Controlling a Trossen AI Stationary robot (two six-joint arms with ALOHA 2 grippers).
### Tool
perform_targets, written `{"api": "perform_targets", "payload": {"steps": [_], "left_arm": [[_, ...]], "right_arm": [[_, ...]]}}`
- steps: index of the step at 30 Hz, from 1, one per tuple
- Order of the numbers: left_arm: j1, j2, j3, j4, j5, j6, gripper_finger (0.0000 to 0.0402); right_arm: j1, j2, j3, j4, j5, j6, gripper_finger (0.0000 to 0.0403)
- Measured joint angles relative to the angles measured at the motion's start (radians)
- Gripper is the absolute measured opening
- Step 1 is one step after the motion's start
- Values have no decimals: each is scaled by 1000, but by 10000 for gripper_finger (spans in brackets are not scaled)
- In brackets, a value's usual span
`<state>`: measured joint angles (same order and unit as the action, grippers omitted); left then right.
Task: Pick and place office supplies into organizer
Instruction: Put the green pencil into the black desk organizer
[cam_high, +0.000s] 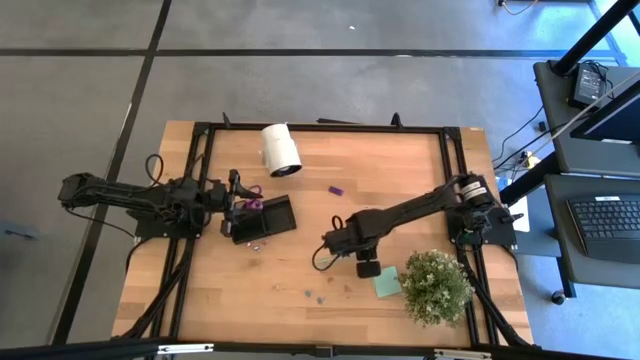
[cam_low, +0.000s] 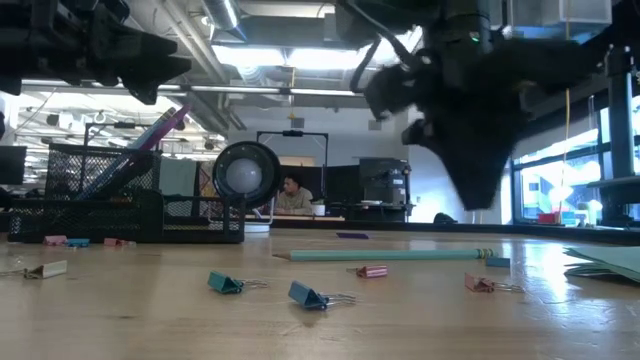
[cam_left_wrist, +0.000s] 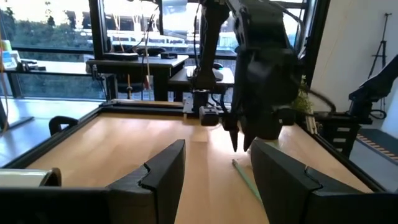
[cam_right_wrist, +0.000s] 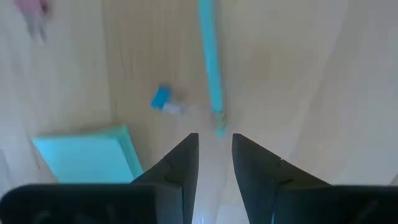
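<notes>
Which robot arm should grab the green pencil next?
The right one, probably. Its pincer hangs open right above the pencil, near its end. The left pincer sits far off, at the organizer.

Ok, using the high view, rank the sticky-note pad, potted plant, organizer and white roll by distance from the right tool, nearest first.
Measured from the right tool, hanging over the table's right half:
1. Sticky-note pad, just beside it, toward the plant.
2. Potted plant, at the table's right edge, past the pad.
3. Organizer, on the left half, by the left tool.
4. White roll, far side of the table.
</notes>
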<state>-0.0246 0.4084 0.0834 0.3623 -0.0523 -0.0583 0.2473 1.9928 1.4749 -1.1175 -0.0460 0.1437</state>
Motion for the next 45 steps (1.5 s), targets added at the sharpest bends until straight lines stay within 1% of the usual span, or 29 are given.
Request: {"api": "perform_targets", "payload": {"steps": [6,11,14,19,24,30,45], "left_arm": [[0,0,0,0,0,-7,178],[0,0,0,0,0,-7,178],[0,0,0,0,0,-7,178],[0,0,0,0,0,-7,178],[0,0,0,0,2,-11,178],[0,0,0,0,2,-10,178],[0,0,0,0,3,-15,178]], "right_arm": [[1,7,-6,-1,6,-16,101],[22,7,-6,29,85,-23,101],[31,7,-6,31,105,-19,101],[38,7,-12,45,106,-19,101],[39,9,-63,81,106,-20,101],[39,8,-113,164,105,-21,101],[39,-2,-222,267,84,-18,101]]}}
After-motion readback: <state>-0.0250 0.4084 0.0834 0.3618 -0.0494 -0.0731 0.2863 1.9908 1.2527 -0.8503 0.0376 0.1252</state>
